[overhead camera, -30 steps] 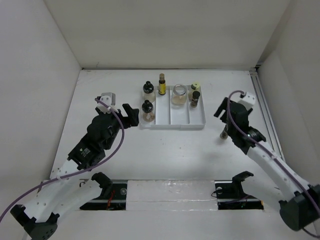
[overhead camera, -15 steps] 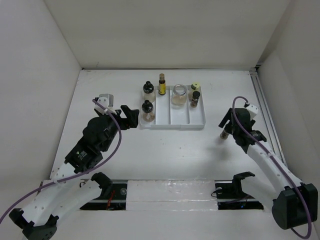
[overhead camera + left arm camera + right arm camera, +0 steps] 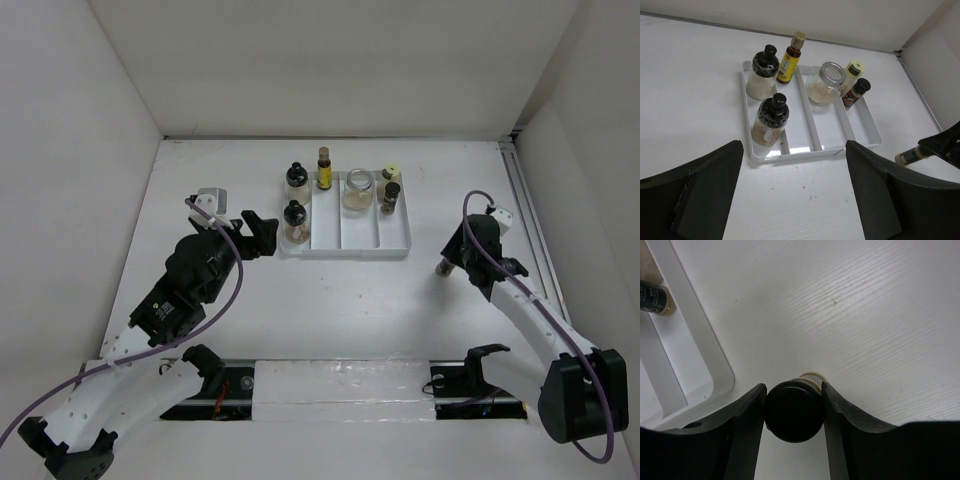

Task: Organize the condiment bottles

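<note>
While the left gripper (image 3: 795, 175) hangs wide open and empty just off the near left corner of the white divided tray (image 3: 345, 251), the right gripper (image 3: 792, 389) has closed its fingers (image 3: 747, 430) against both sides of a black-capped bottle (image 3: 792, 412). The bottle stands on the table (image 3: 330, 300) right of the tray.

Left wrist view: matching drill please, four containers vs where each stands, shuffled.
1. wide clear glass jar with beige contents
2. slim yellow-amber bottle
3. nearer black-capped round jar
4. small black-capped bottle

A. on the table right of the white divided tray, between the right gripper fingers
B. tray's left compartment, near end
C. tray, just left of the pale-yellow-capped bottle
D. tray's far end, beside the farther black-capped round jar

Pairs: 1-C, 2-D, 3-B, 4-A
</note>
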Robot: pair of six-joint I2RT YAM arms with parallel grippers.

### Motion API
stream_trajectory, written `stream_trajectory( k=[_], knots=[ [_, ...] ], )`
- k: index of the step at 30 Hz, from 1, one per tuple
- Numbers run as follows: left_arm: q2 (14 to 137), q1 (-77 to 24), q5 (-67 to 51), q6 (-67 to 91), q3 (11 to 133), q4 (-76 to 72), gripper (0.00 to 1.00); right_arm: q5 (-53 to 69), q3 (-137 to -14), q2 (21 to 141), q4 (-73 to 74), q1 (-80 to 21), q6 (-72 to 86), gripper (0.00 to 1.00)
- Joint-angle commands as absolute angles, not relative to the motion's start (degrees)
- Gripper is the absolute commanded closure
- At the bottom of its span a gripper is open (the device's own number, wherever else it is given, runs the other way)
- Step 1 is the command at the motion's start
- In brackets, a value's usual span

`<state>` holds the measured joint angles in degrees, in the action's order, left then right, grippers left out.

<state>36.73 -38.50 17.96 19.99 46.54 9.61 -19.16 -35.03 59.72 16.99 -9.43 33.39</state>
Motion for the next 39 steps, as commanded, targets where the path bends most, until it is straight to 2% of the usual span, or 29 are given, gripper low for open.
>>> stream_trajectory(
  k=[1, 5, 9, 17, 25, 39],
  knots=[
    [36.6, -38.4, 17.5, 19.9, 48.3, 7.3, 0.21, -18.9, -35.2, 57.8, 14.0, -9.2, 33.7, 0.52],
    [36.6, -38.4, 17.5, 19.9, 48.3, 7.3, 0.21, -17.5, -39.0, 55.3, 16.0, -9.8, 32.2, 0.55],
    [37.1, -38.4, 17.5, 19.9, 48.3, 7.3, 0.21, -14.3, -44.0, 54.7, 15.4, -16.0, 29.4, 0.56],
    [38.7, -38.4, 18.7, 19.9, 48.3, 7.3, 0.21, -16.7, -55.0, 70.1, 10.6, -28.3, 24.4, 0.56],
    [39.2, -38.4, 19.3, 19.9, 48.3, 7.8, 0.21, -16.3, -61.4, 84.9, 5.8, -27.2, 21.5, 0.56],
    [40.9, -38.4, 20.6, 19.9, 48.3, 7.8, 0.20, -17.6, -62.5, 91.2, 2.6, -25.0, 22.6, 0.52]
  ],
)
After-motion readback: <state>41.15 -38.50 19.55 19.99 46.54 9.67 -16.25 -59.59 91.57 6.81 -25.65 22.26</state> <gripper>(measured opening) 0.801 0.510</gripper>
